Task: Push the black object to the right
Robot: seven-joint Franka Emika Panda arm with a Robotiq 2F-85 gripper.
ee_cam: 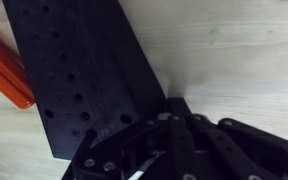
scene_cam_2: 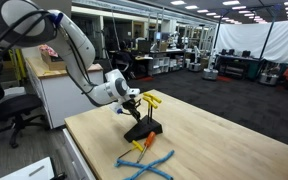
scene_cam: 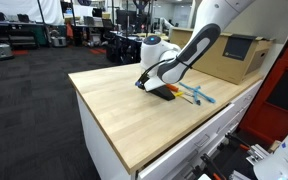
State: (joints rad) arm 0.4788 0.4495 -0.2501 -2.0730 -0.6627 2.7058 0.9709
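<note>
Wooden tabletop fills the foreground in both exterior views, and on it stands the black object, a wedge-shaped stand well in from every edge. Bare wood runs wide from the stand toward the near corner in an exterior view, and toward the far side of the table in an exterior view. White cabinet drawers hang below the table edge nearest the stand. A white robot arm reaches down over the stand, with a cardboard box behind it. The gripper meets the stand's side; in the wrist view its fingers are drawn together to one tip with nothing between them, touching the edge of the stand's perforated black face. Yellow T-handle tools rise from the stand's top. An orange screwdriver lies just beside the stand's base, and a blue X-shaped tool lies beyond it, between the stand and the table edge.
</note>
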